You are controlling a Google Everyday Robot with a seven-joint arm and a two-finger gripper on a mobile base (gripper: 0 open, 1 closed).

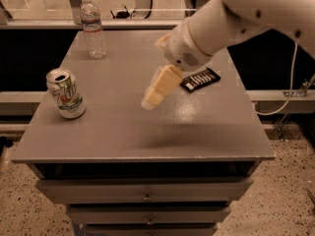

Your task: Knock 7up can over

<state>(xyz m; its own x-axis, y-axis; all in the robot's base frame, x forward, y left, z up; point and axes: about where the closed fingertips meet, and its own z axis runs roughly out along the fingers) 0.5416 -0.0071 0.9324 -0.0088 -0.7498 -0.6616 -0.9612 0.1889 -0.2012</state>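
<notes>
Camera view, items on the tabletop [147,132]:

1. 7up can [65,93]: upright at 9 o'clock, close to the edge, tab open.
2. My claw [150,101]: hovering near centre, well apart from the can, holding nothing. Wide open.
3. Water bottle [92,27]: upright at 11 o'clock.
4. Dark packet [200,79]: flat at 2 o'clock, under my wrist.

Hazards, as I judge them: a low push would slide the can instead of tipping it. A hard one toward 9 o'clock could send it off the edge. Any leftover drink may spill.
</notes>
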